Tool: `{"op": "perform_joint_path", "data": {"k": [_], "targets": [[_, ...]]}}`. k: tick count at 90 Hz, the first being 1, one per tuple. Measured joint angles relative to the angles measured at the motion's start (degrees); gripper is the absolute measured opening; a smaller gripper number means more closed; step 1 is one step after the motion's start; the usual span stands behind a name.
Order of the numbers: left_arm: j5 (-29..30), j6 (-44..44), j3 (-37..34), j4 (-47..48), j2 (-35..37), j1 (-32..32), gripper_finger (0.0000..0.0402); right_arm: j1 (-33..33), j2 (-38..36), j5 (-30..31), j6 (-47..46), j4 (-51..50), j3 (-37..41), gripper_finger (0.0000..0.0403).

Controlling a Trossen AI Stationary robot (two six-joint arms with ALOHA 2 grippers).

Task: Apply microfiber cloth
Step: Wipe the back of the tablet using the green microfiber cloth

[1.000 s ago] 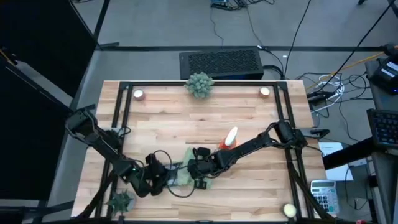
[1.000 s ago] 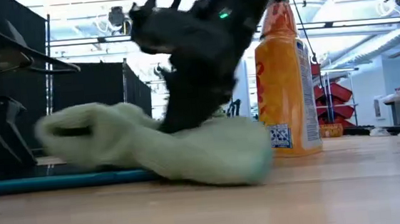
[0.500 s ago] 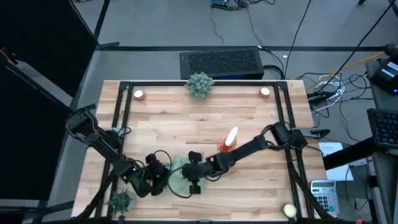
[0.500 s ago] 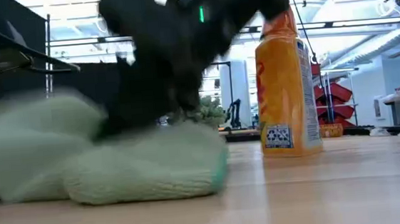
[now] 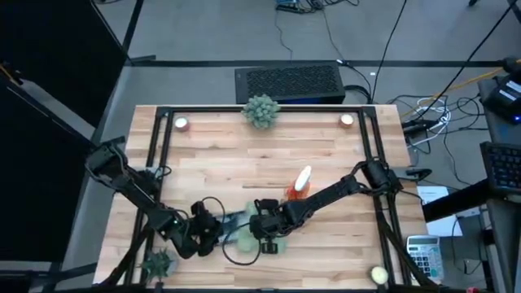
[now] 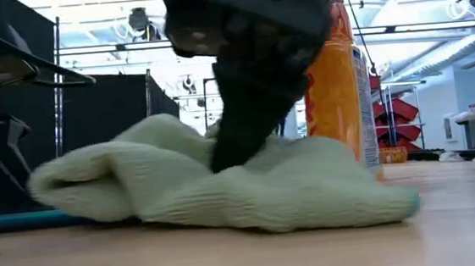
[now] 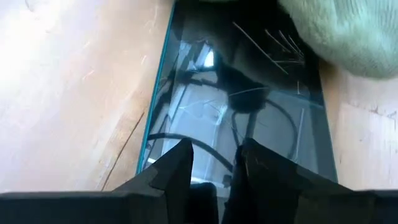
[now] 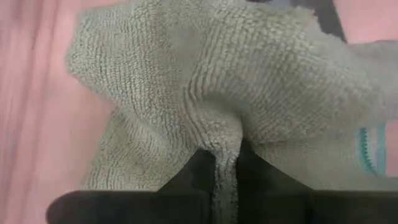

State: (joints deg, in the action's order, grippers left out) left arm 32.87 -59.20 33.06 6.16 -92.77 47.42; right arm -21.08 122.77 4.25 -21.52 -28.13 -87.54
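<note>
Right end effector pinches microfiber cloth fold.

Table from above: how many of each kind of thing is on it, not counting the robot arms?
spiky green plants: 2
small round things: 3
orange bottle: 1
microfiber cloth: 1
dark tablet: 1
Total: 8

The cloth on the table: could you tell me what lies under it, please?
The cloth covers one end of a dark tablet; the right gripper pinches it. How far the tablet runs beneath is hidden.
</note>
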Motion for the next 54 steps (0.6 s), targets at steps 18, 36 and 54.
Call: {"op": "perform_joint_path", "data": {"k": [18, 36, 54], "targets": [[0.0, 0.0, 0.0, 0.3, 0.0, 0.0, 0.0134, 0.2, -3.0, 5.3, 6.7, 22.0, -0.2, 0.0013], [0.0, 0.0, 0.0, 0.3, 0.0, 0.0, 0.0134, 1.4, 5.0, 3.4, 5.8, 24.4, 0.4, 0.0013], [0.0, -0.1, 0.0, 0.3, 0.0, 0.0, 0.0134, 0.6, 5.1, 2.2, -0.3, 12.7, -0.7, 0.0013]]}}
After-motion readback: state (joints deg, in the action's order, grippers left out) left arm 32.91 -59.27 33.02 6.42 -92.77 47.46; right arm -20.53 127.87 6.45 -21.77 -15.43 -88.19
